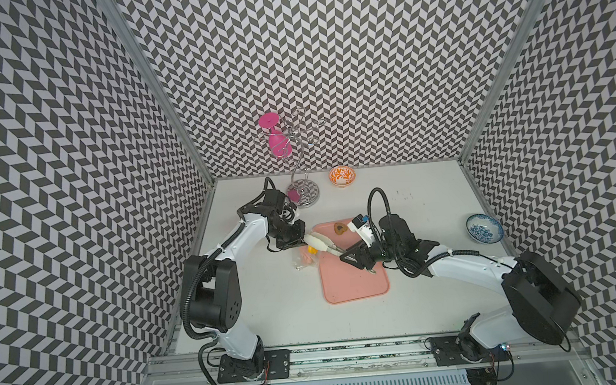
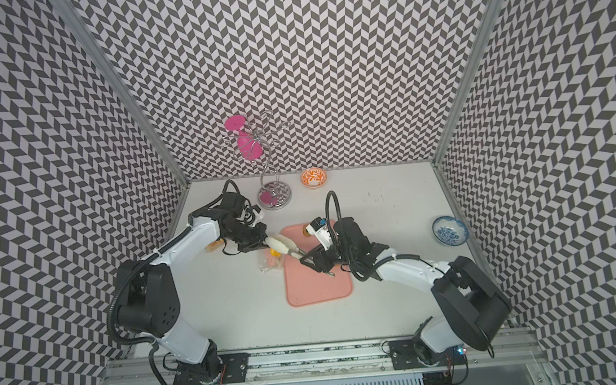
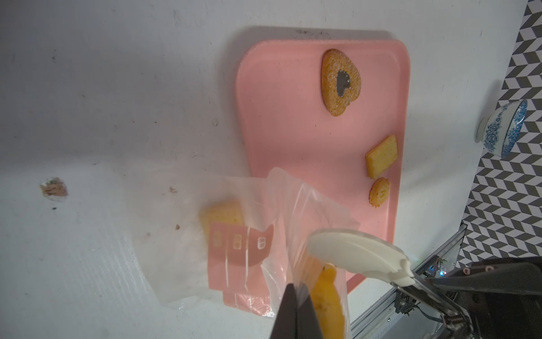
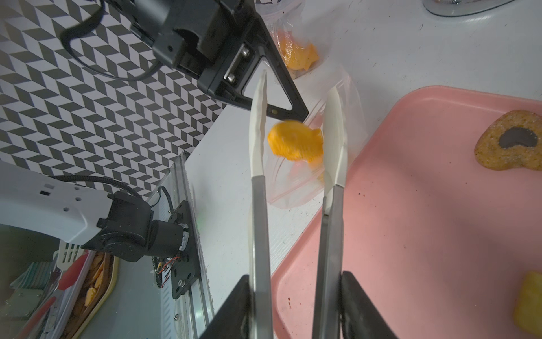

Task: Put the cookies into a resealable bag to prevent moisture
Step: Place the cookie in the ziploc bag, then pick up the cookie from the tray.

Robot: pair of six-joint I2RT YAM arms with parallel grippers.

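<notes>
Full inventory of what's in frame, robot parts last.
tray: one, pink, table centre
heart cookie: one, brown, on tray
square cracker: one, yellow, on tray
round cookie: one, yellow-orange, beside square cracker
bag: one, clear, overlapping tray edge
bagged cookies: at least two, yellow-orange, inside bag
fish cookie: one, orange, between tongs tips
tongs: one, metal, white tips, in right claw
patterned bowl: one, orange-white, table back
blue bowl: one, blue-white, table right
wire stand: one, silver, table back
goblet: one, pink, hanging on wire stand
left claw: black, shut on bag
right claw: black, gripping tongs
</notes>
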